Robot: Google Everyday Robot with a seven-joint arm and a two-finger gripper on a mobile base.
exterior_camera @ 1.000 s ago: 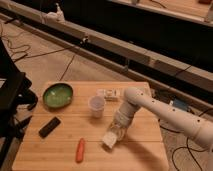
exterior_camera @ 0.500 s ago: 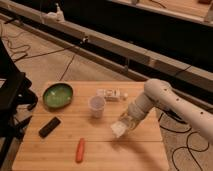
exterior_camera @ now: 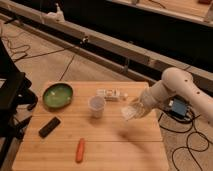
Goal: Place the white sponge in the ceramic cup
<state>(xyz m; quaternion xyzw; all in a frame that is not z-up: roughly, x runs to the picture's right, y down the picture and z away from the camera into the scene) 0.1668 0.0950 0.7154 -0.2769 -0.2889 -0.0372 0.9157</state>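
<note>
The claw (exterior_camera: 132, 111) hangs over the table's (exterior_camera: 115, 152) right side, the sponge (exterior_camera: 126, 115) in its grip. Just left of it stands the cup (exterior_camera: 96, 106); behind-left lies the box (exterior_camera: 112, 94), far left the bowl (exterior_camera: 57, 95), front-left the carrot (exterior_camera: 80, 149).

Robotics lab: cables (exterior_camera: 194, 144) across floor (exterior_camera: 47, 67), wooden table (exterior_camera: 117, 150), robot arm's (exterior_camera: 172, 86) jaws above it.

Gripper (exterior_camera: 133, 111), on a smooth white plastic-looking arm (exterior_camera: 172, 85), is hanging above the tabletop (exterior_camera: 115, 147), its fingers pinching the white sponge (exterior_camera: 128, 114), which is looking soft and matt. Tabletop is showing pale matt wood planks. Near the fingers, the ceramic cup (exterior_camera: 96, 106) is presenting smooth white glaze.
</note>
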